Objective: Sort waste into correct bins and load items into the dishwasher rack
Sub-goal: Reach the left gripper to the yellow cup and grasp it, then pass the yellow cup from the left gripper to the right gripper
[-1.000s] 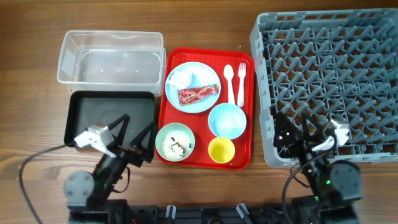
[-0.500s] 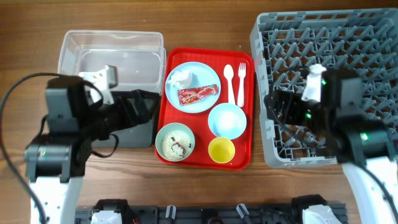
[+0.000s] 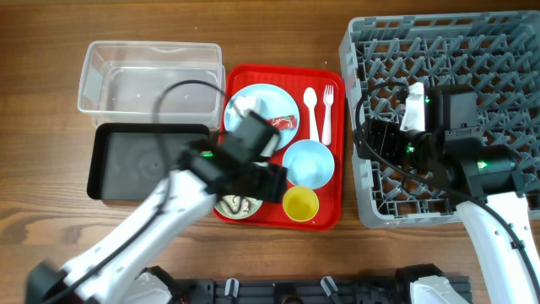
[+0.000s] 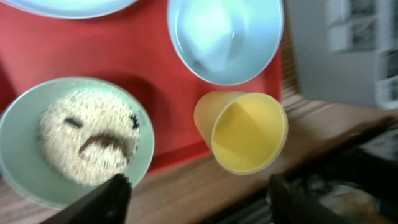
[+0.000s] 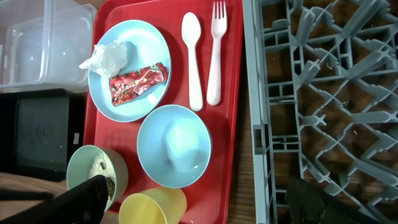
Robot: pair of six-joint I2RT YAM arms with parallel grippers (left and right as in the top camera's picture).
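The red serving tray (image 3: pixel 336 203) holds a light blue plate (image 5: pixel 127 71) with a crumpled white napkin (image 5: pixel 106 57) and a red snack wrapper (image 5: pixel 138 84). A white spoon (image 5: pixel 193 56) and fork (image 5: pixel 214 53) lie beside it. In front stand a light blue bowl (image 4: pixel 224 34), a yellow cup (image 4: pixel 245 130) and a pale green bowl (image 4: pixel 74 140) of rice-like scraps. My left gripper (image 4: pixel 199 205) is open and empty above the green bowl and the cup. My right gripper (image 5: pixel 199 205) is open and empty over the left edge of the grey rack (image 3: pixel 447 101).
A clear tub (image 3: pixel 148 76) stands at the back left, with a black tray (image 3: pixel 135 160) in front of it. My left arm crosses over the black tray's right end and hides part of the plate in the overhead view.
My left arm came lower and swung right, from over the black tray to over the red tray. The right arm shifted slightly.
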